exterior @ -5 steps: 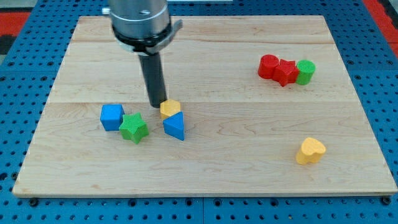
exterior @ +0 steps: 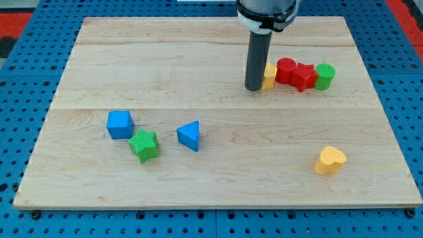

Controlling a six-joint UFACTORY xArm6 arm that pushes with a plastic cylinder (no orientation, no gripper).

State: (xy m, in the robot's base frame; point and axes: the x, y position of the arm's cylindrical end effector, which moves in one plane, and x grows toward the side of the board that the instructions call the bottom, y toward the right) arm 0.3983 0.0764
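My tip (exterior: 254, 88), a bare rod with no pincer to open or close, has swept the small yellow block (exterior: 269, 77) from beside the blue triangle (exterior: 189, 135) to rest touching the red blocks (exterior: 295, 72) at its 3 o'clock.

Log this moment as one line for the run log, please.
my tip: touching small yellow block, on its left | row: yellow block, red blocks, green cylinder | elsewhere: blue cube, green star, blue triangle, yellow heart
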